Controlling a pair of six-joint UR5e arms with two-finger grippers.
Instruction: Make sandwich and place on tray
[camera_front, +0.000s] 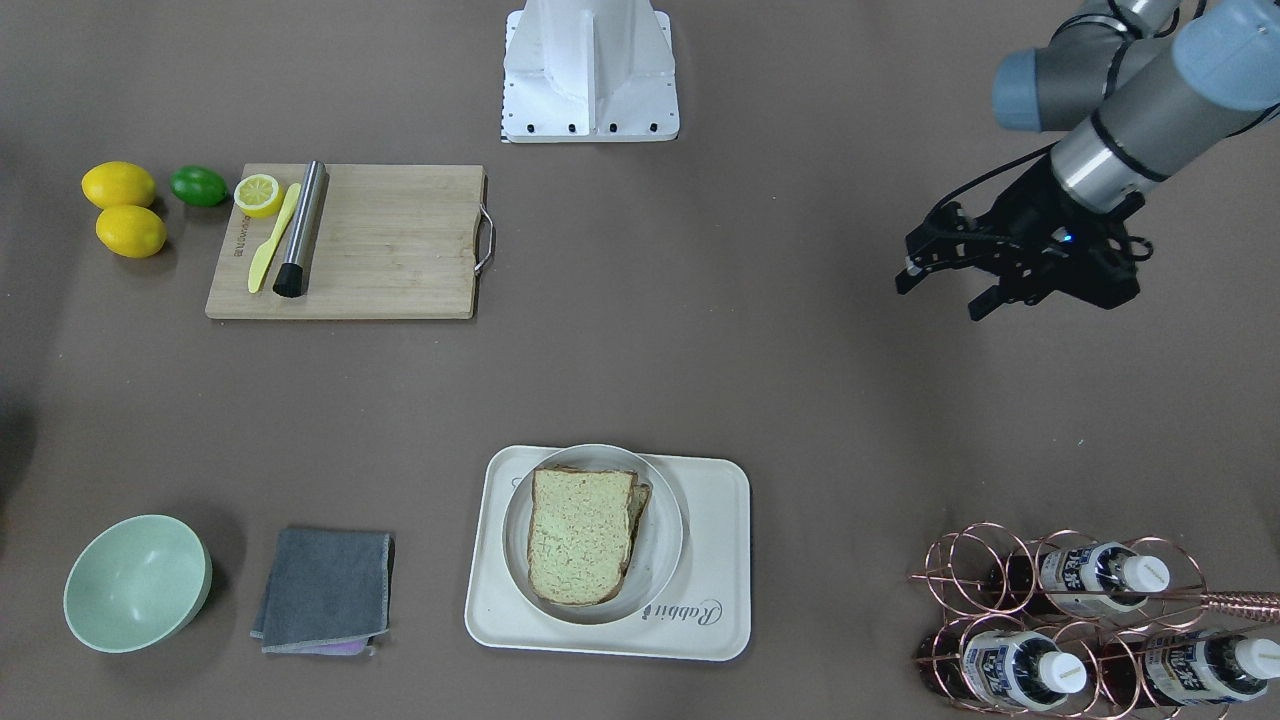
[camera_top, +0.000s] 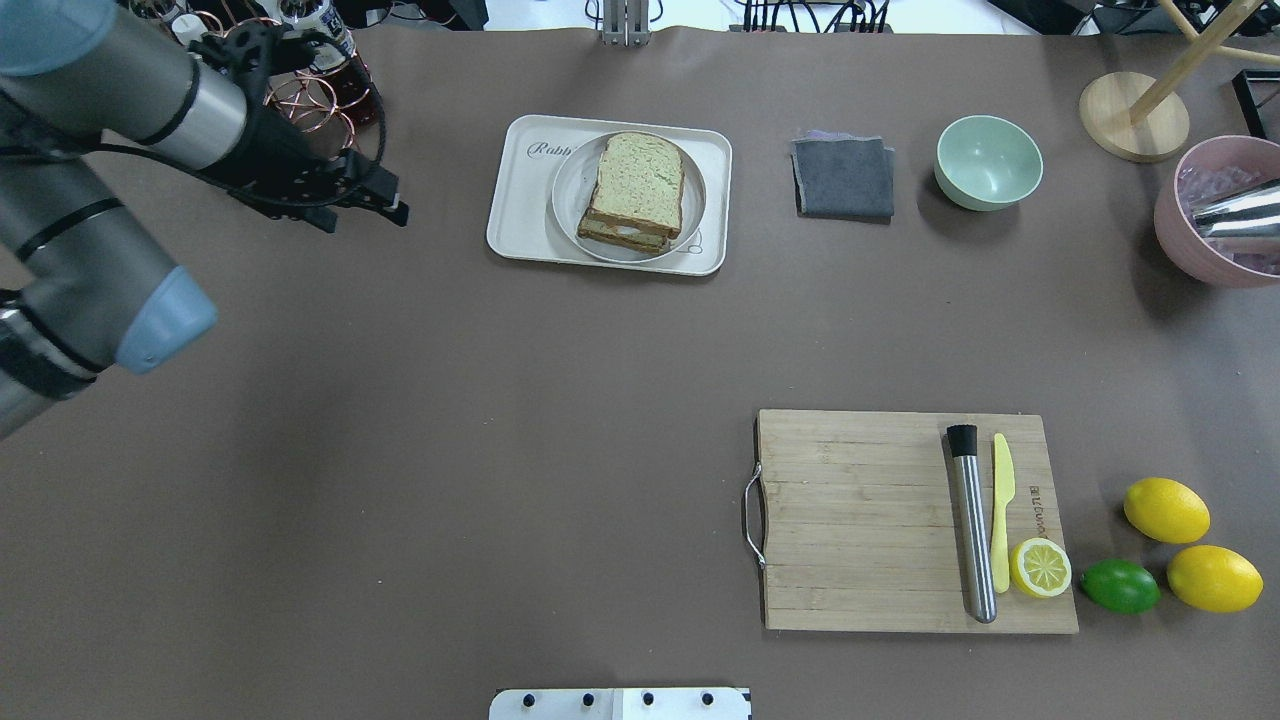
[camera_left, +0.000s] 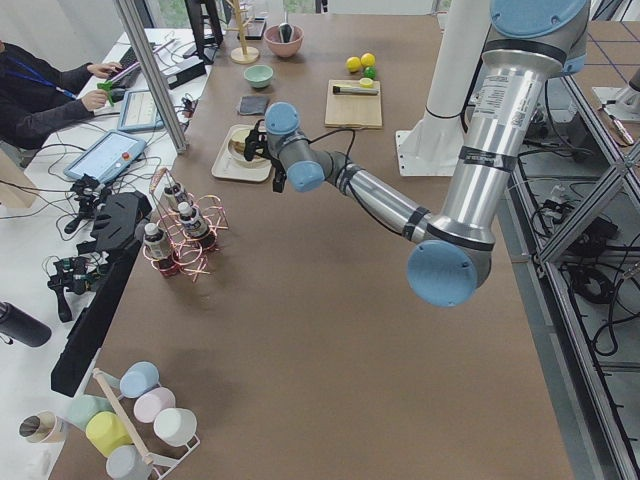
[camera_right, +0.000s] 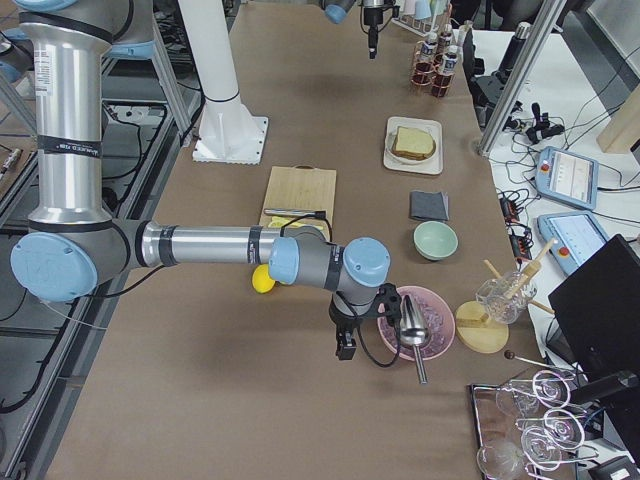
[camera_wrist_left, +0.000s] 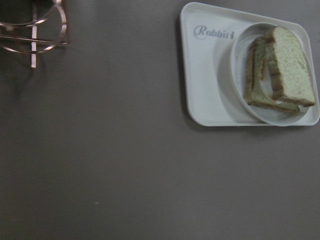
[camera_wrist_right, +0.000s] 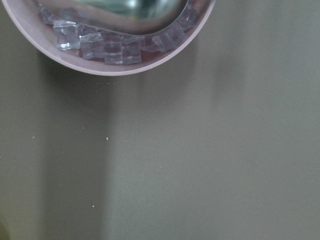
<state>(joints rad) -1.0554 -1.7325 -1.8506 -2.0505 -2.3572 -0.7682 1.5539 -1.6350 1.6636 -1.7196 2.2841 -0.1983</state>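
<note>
Peering at the sandwich (camera_top: 638, 190), I am finding its filling the hardest part to read: the overhead view is showing only a thin pale sliver between the two toast slices, and from the front the top slice is covering nearly everything under it. The sandwich is sitting on a round plate (camera_front: 662, 555), and the plate is resting inside the tray (camera_front: 720, 500). In the left wrist view the frame edge is cutting off the tray's far corner. The right gripper (camera_right: 345, 348) is showing up only in the side view, small and dark, hanging just beside a pink bowl (camera_wrist_right: 100, 62) whose ice cubes (camera_wrist_right: 90, 45) are running out of the top of its own camera's picture. Its fingers are apart. The left gripper (camera_front: 942, 297) is hanging above the bare table (camera_front: 700, 350) with its two fingers spread and nothing between them. It is near the bottle rack (camera_front: 1060, 620), which the front view is partly cropping. The sandwich is lying well apart from that gripper, off toward the table's middle.
</note>
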